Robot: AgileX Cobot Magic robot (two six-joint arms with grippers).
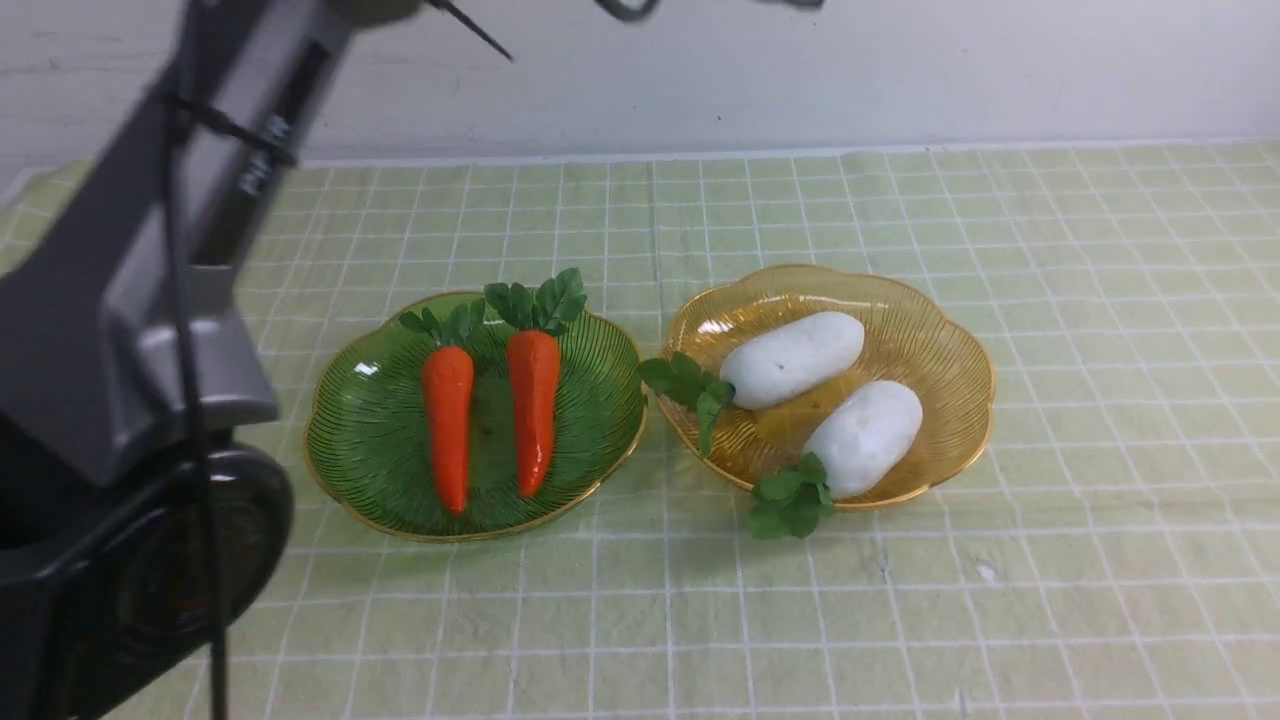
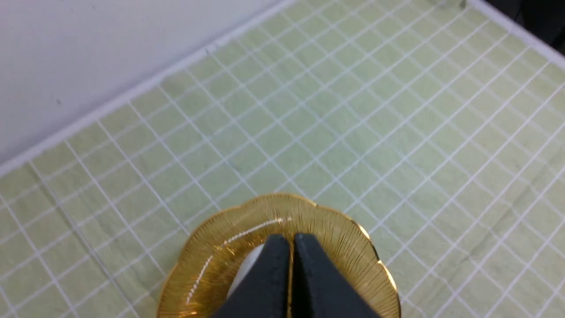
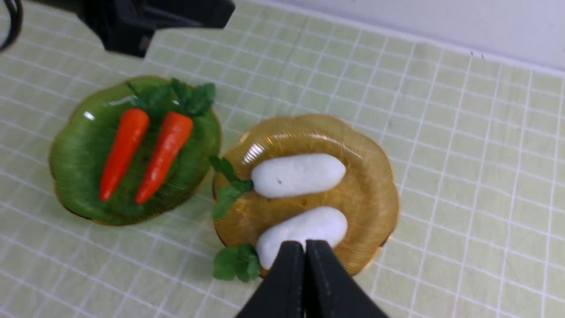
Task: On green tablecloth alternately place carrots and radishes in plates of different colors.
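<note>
Two orange carrots [image 1: 448,425] [image 1: 534,408] lie side by side in the dark green plate [image 1: 370,440] on the green tablecloth [image 1: 900,600]. Two white radishes [image 1: 792,359] [image 1: 864,436] rest in the amber plate [image 1: 940,350] just to its right, their leaves hanging over the rim. In the left wrist view, my left gripper [image 2: 291,240] is shut and empty, raised above the amber plate [image 2: 344,229]. In the right wrist view, my right gripper [image 3: 304,247] is shut and empty, above the nearer radish [image 3: 304,229]. Carrots [image 3: 123,148] [image 3: 165,150] show there too.
My left arm [image 1: 120,350] fills the left side of the front view, beside the green plate. A white wall [image 1: 800,70] stands behind the cloth's far edge. The green plate [image 3: 70,176] and amber plate [image 3: 375,190] nearly touch.
</note>
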